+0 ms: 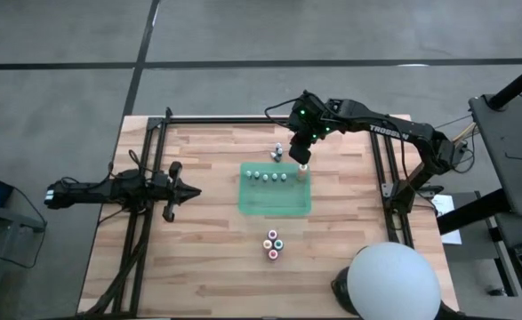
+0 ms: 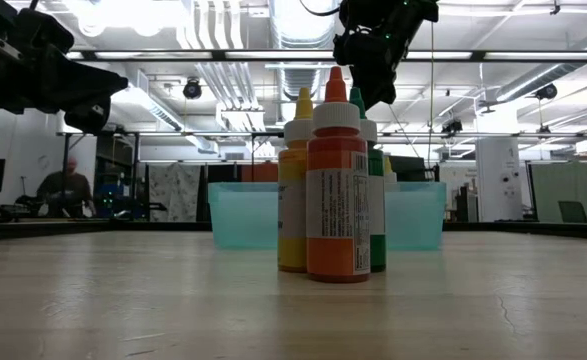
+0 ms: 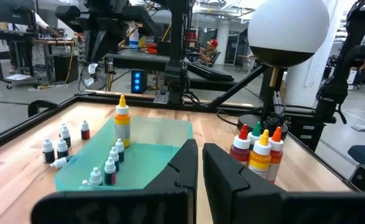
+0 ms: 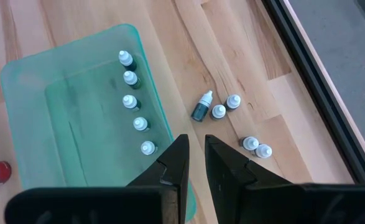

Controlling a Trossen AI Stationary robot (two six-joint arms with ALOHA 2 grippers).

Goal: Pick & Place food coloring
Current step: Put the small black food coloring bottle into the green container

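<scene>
- Step in hand, by the look of it: between picks, with part of the food coloring placed and part not yet.
- Right gripper: hovers above the far right corner of the green tray, well clear of the wood; fingers nearly pressed together with only a slim gap, nothing visible between them.
- Left gripper: waits at the left side of the table, fingers pressed together, empty.
- In the tray: 5 tiny pale-capped bottles upright in 1 neat row along the far side, plus 1 taller yellow dropper bottle standing at the end of that row, near the right gripper.
- Outside the tray: 5 more tiny bottles loose on the wood just beyond the far edge, 4 upright in 2 pairs and 1 lying on its side.
- Nearer the front edge: 4 larger colour-topped bottles bunched together, well apart from the tray.
- Next move, as a judgement: calls for spreading the right fingers, shifting away from the tray over the loose cluster, and coming straight down on 1 upright bottle.
- Calls for care in that descent: neighbours stand almost touching, so a wide finger could knock 1 over.
- Tipped bottle probably best left for last, since round and likely to roll.
</scene>
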